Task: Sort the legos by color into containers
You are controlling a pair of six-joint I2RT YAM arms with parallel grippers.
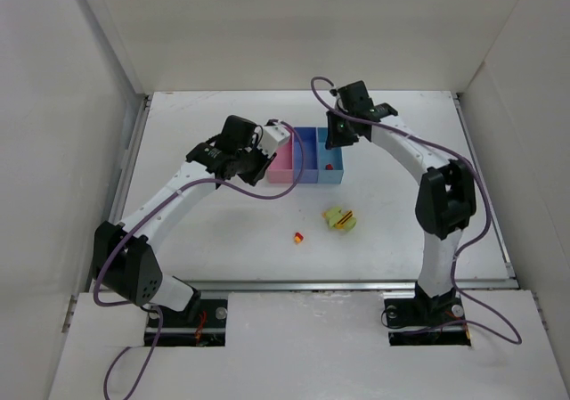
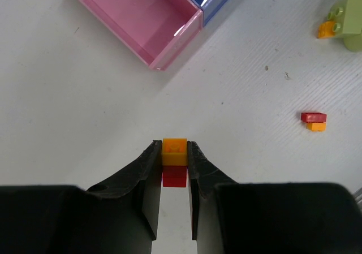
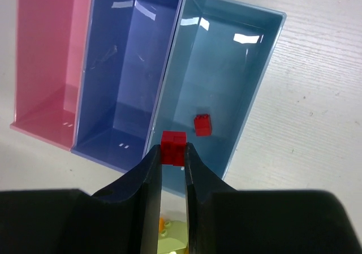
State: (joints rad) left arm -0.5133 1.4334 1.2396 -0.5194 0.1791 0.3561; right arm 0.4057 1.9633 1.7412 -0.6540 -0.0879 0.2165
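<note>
Pinched in my left end effector (image 2: 174,150) sits an orange-on-red stack (image 2: 174,162), gripped by its flat sides over the desk (image 2: 85,112). Beyond it lie a loose red-orange pair (image 2: 314,121) and a lime clump (image 2: 346,19). My right end effector (image 3: 172,154) is clamped on a red brick (image 3: 173,146) above the near rim of the light blue bin (image 3: 249,90), where a second red brick (image 3: 202,124) rests. The medium blue bin (image 3: 121,67) and pink bin (image 3: 45,56) look empty. These bricks seem light, rigid and slick, so I judge flat side faces the safest hold. Mixed stacks need splitting first.
</note>
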